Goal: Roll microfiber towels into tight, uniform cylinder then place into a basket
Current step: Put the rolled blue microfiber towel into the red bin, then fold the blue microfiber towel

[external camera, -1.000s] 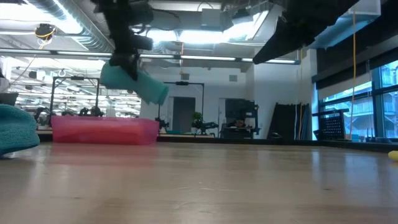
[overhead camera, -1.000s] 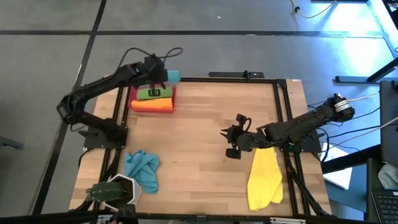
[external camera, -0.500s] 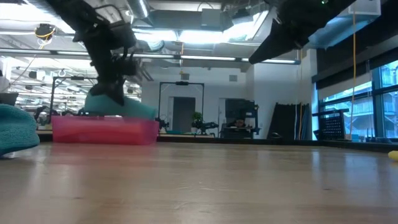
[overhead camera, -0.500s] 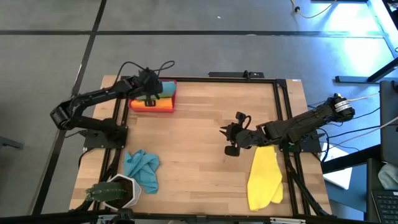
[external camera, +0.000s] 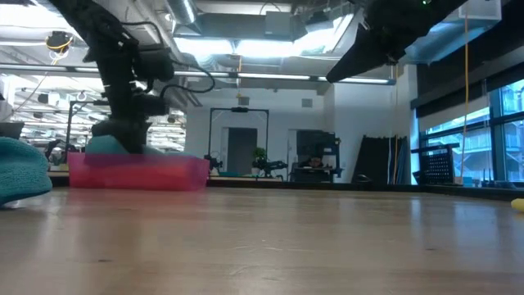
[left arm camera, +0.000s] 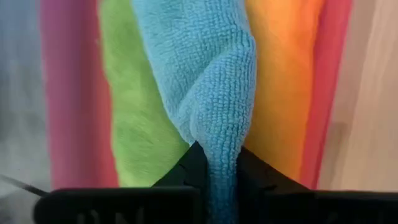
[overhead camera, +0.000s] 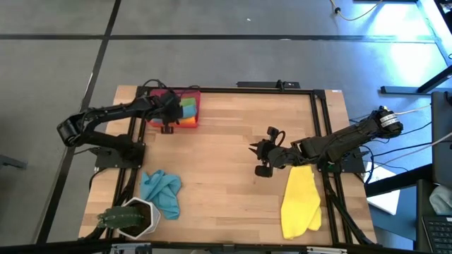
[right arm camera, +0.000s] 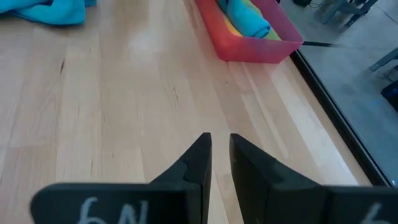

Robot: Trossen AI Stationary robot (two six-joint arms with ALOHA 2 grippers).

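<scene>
Item: rolled teal towel [left arm camera: 211,93], pinched at one end in our left gripper [left arm camera: 217,163], lying in the red basket [overhead camera: 192,95] between the green towel [left arm camera: 140,118] and orange towel [left arm camera: 280,93]. Step, as we judge: placing. Next: widen the jaws, lift clear. Right gripper [overhead camera: 263,160] waits mid-tabletop, nearly closed, empty. Farther off: yellow towel [overhead camera: 300,203], loose teal towel [overhead camera: 162,190].

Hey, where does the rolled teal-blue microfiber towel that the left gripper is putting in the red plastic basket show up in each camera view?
High view: rolled teal-blue microfiber towel in the basket, far-left table corner.
Low view: a teal bit above the basket's wall, at left.
Left wrist view: centre, between green and orange towels, pinched in the left gripper.
Right wrist view: top, inside the basket.
Shared landmark: the red plastic basket.
</scene>
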